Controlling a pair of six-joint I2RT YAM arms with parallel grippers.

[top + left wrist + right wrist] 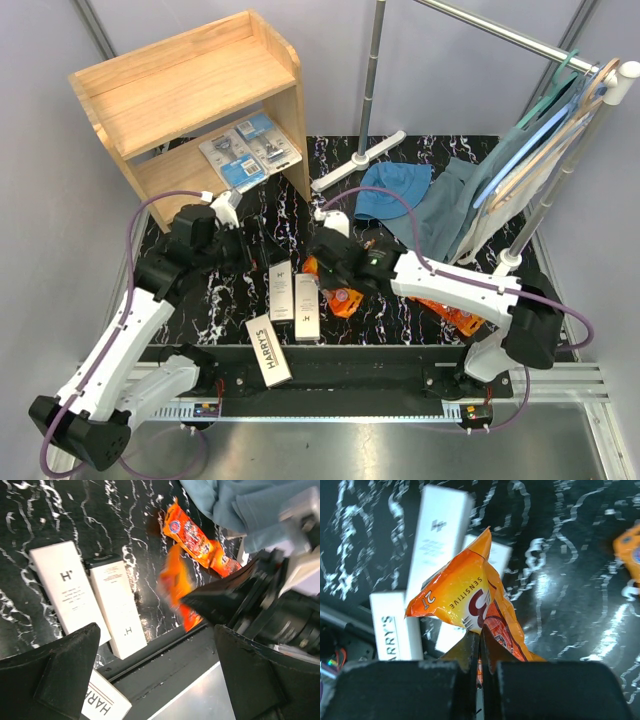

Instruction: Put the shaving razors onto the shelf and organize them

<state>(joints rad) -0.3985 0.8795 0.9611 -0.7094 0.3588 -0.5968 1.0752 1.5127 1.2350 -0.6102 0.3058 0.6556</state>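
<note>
blister packs [250, 150] on shelf [180, 90] lower level, boxes [307, 308] before it; pouch [343, 298] right of boxes

Lower end of orange pack [465, 597] in sight past right tool's fingers

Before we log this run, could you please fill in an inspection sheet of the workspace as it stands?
Surface: black marbled mat, no spills seen.
Job's things: white Harry's boxes on the mat; blue blister packs on the lower level of the shelf; lifted orange pack; second orange pack lying on the mat.
Clutter: blue cloths at the far right of the mat.
Grippers: left gripper open, empty; right gripper shut on the lifted orange pack.
Cables: purple cable looped along each arm.
Surroundings: metal clothes rack holding garments.
</note>
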